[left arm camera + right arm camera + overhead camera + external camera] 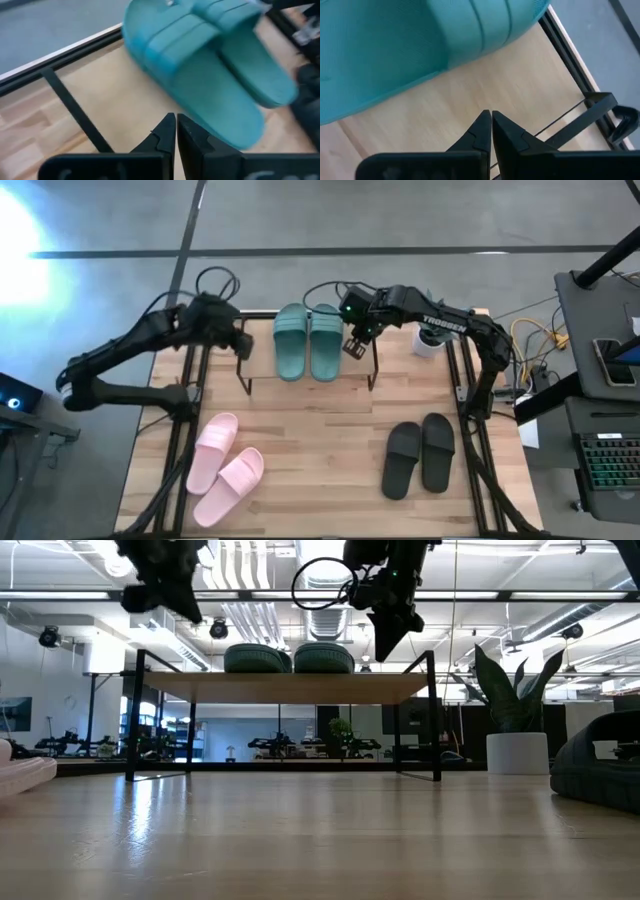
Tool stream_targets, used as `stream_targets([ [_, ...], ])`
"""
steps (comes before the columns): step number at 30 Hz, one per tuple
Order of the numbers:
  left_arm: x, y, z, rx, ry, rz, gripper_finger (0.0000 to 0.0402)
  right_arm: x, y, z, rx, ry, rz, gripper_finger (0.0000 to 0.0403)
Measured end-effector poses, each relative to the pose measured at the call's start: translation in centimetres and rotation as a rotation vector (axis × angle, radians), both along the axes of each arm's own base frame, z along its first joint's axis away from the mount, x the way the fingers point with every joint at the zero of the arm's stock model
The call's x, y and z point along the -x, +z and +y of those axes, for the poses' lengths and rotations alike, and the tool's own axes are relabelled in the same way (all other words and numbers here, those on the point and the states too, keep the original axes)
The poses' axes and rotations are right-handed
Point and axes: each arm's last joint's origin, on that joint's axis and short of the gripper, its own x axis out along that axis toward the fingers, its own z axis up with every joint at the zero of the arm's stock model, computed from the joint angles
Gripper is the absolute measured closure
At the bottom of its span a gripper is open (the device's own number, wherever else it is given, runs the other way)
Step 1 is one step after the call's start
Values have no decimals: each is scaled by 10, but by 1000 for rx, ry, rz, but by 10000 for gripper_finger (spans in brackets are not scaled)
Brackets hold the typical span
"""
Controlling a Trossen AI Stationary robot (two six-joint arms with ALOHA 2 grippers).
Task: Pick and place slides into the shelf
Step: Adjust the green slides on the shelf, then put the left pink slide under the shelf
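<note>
High view: the green slides (308, 341) sit on the shelf (260, 385), both grippers, left gripper (241, 343) and right gripper (355, 346), pinched together and empty beside them. The next step is probably the pink slides (226, 465) or black slides (419, 455); open wide, then grip the strap squarely.

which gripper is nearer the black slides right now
Right. The right gripper is shut above the shelf beside the green slides, with the black slides nearer the table's front on its side. The left gripper, also shut, is at the shelf's opposite end.
</note>
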Motion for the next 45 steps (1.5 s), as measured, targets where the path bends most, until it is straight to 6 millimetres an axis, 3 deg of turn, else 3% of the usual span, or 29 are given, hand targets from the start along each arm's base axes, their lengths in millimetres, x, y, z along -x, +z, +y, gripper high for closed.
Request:
stream_targets([
  [6,-12,-12,23,10,-17,70,400,-8,-2,-1,9,70,-39,394],
  [20,-45,-38,45,23,-86,172,400,-22,-14,-5,33,114,-51,394],
  [30,-56,-40,55,-30,-92,125,400,-25,-12,-7,56,121,-88,394],
  [37,-44,-37,52,-20,-92,178,400,-17,-13,-7,33,122,-23,394],
  [41,-18,-18,34,-40,-112,195,400,-4,-9,-2,-4,123,58,394],
  [45,13,0,1,-107,-231,179,400,8,2,6,-16,112,64,394],
])
